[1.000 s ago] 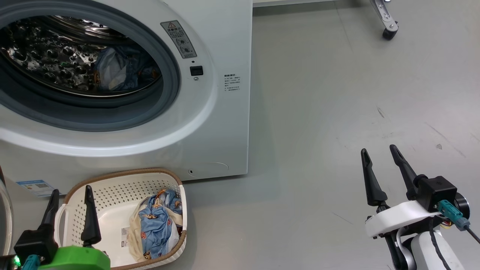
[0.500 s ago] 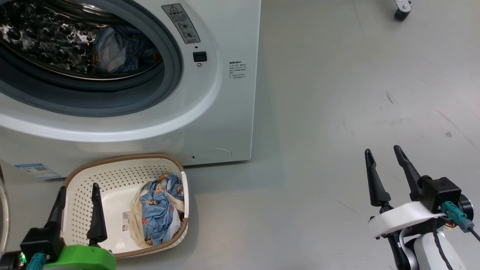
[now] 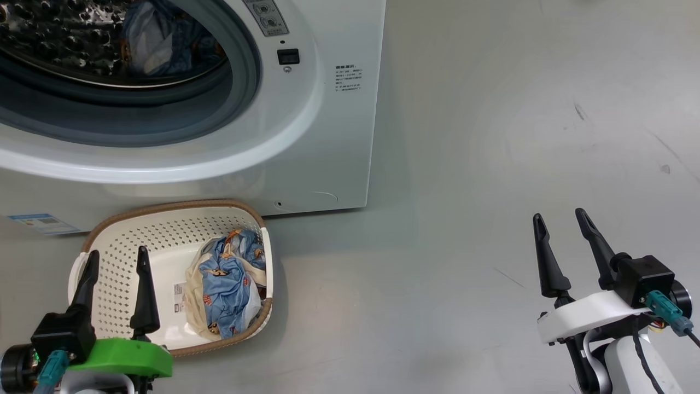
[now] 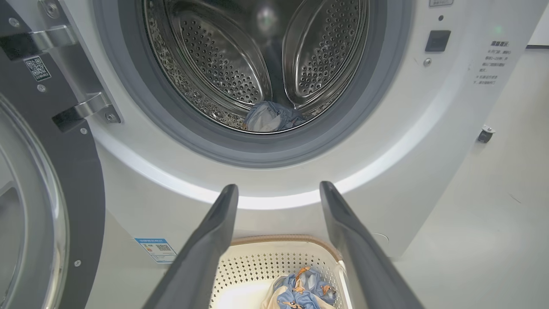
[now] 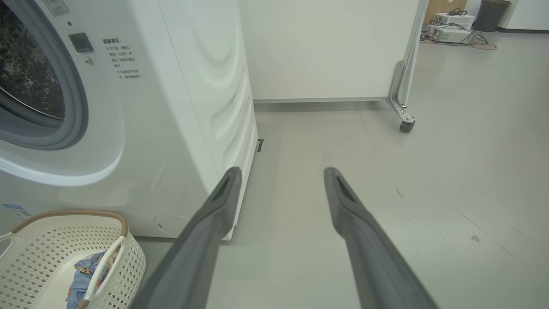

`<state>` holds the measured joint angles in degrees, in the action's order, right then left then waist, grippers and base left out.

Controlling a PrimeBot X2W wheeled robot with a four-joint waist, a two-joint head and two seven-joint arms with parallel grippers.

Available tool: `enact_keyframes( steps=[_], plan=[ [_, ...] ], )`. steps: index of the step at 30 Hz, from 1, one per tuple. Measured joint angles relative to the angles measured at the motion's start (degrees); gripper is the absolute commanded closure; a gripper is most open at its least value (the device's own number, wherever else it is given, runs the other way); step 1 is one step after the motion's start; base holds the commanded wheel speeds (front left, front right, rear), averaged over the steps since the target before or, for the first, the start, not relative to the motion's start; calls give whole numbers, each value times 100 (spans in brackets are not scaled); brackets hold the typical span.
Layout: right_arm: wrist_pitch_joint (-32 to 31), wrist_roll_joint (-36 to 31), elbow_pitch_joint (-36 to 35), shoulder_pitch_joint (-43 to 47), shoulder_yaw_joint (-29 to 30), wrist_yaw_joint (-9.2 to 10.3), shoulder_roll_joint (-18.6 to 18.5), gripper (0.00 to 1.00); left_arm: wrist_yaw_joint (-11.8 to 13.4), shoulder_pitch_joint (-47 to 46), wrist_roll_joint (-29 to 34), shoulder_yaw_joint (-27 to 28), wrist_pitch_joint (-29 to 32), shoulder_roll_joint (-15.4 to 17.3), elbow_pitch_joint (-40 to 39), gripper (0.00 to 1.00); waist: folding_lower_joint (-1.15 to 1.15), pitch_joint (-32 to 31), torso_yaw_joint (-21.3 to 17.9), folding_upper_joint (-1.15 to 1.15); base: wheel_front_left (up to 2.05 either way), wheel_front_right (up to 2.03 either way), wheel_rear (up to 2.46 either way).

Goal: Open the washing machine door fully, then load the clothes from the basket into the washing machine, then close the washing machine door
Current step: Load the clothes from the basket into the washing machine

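Cream perforated basket (image 3: 164, 236), crumpled blue clothes (image 3: 224, 284)

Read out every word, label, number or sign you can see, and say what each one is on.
No text reads clearly enough to quote.
Grey sticker on the washing machine front: two round symbols, print too small.
Print block beside the latch: characters, too small.
Blue label low on the front: blurred.
QR sticker on the washing machine door: code only.
Barcode sticker on the basket floor: too small.

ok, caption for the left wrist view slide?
Open left gripper over the basket, clothes in it, facing the washer, a garment in its drum; door open.
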<state>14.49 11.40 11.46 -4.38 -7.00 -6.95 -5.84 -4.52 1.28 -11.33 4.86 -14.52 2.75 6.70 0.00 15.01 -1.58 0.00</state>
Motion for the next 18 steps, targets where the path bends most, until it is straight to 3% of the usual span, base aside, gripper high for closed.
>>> enact_keyframes(
  steps=[18],
  plan=[
    [0,8,-205,-478,60,0,-68,0,-47,-602,-92,-113,0,-16,258,0,0,1093,21,0,0,0,0]
  ],
)
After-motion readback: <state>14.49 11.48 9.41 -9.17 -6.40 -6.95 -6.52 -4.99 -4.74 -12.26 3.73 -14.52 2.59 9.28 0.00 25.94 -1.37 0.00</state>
